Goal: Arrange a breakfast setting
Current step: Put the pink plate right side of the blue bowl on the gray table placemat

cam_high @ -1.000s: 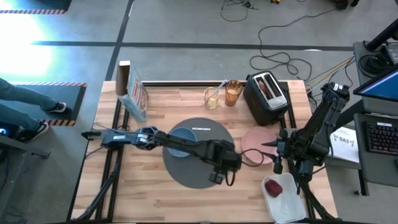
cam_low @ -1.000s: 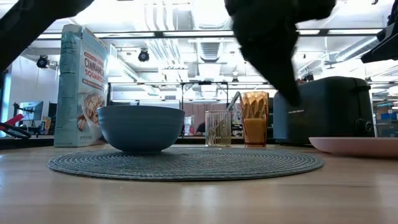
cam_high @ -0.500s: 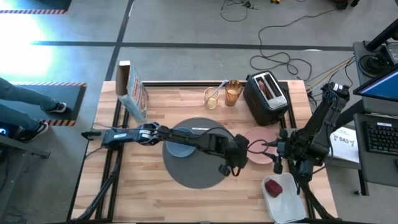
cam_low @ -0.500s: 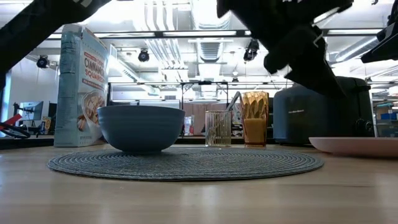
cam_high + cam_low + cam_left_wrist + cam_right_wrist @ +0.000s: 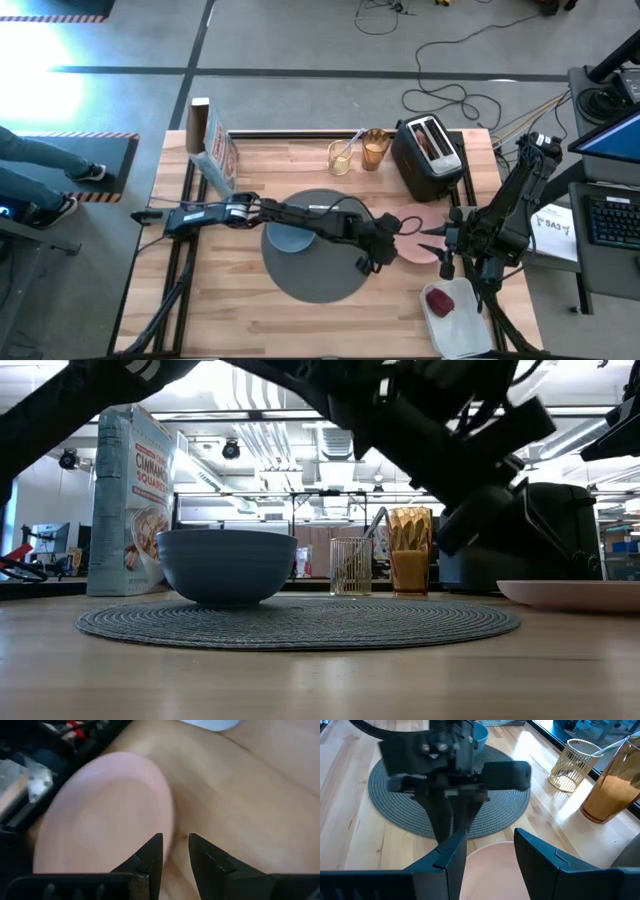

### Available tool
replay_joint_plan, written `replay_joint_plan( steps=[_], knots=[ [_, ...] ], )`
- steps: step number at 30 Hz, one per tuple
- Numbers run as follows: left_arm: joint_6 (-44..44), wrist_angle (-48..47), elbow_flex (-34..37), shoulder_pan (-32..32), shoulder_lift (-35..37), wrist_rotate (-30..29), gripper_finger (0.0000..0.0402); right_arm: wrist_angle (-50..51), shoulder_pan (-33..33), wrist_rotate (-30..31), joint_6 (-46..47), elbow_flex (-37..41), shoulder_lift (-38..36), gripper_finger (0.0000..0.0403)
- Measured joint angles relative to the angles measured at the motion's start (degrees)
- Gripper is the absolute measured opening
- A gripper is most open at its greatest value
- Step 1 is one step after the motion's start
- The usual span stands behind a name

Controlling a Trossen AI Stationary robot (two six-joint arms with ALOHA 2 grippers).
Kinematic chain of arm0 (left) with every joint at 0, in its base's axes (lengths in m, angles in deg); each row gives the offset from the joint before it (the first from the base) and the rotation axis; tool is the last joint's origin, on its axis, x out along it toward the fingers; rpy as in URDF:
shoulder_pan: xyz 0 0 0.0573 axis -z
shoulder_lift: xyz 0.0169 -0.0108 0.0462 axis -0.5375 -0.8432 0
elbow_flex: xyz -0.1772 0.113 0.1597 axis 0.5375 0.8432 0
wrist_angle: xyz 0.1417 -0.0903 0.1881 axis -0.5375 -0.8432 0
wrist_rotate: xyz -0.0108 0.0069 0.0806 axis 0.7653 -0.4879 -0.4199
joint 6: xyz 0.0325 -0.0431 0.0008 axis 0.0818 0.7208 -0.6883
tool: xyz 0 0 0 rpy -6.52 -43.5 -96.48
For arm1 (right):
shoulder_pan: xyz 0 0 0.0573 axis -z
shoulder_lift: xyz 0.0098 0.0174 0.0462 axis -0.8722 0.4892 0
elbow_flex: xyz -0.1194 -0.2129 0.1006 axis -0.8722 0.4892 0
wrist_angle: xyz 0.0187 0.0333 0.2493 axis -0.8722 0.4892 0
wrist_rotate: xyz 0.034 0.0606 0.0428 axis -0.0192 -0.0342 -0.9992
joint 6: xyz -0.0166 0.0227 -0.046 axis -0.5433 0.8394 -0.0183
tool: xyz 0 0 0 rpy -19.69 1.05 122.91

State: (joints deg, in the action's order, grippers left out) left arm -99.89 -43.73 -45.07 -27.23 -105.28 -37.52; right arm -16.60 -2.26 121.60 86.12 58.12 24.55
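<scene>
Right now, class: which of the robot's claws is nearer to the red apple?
Right. The right claw is just beyond the red apple; the left claw hovers at the pink plate's mat-side edge, farther away.

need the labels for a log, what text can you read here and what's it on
"CINNAMON SQUARES", last letters hidden: cereal box, low view.
Small pale lettering on the black toaster: too blurred to read.
Dark print on the white paper beside the table, high view: too small to read surely.

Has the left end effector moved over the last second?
Yes. In the high view the left end effector has swung from the mat's near-right edge toward the pink plate and the toaster, now at the plate's rim.
</scene>
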Motion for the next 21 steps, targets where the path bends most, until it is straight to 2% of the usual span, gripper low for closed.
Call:
replay_joint_plan(
  steps=[7, 13, 16, 20, 21],
  knots=[
    [-0.06, 5.33, 3.06, -1.20, 0.02, 0.11, 0.0078, 0.00, 0.01, 0.00, 0.00, 0.00, 0.00, 0.0155],
    [2.68, 3.05, 0.85, -1.05, -0.02, -0.69, 0.0077, 0.00, 0.00, 0.00, 0.00, 0.00, 0.00, 0.0155],
    [4.26, -5.38, -5.79, -0.35, 0.04, -0.80, 0.0077, 0.00, 0.01, 0.00, 0.00, 0.00, 0.00, 0.0155],
    [8.83, -26.51, -17.29, 0.08, 0.11, -0.73, 0.0076, 0.00, 0.01, 0.00, 0.00, 0.02, 0.00, 0.0155],
    [10.62, -29.65, -18.35, 0.08, 0.28, -0.62, 0.0076, -0.01, 0.01, -0.01, 0.00, 0.01, 0.00, 0.0155]
  ],
)
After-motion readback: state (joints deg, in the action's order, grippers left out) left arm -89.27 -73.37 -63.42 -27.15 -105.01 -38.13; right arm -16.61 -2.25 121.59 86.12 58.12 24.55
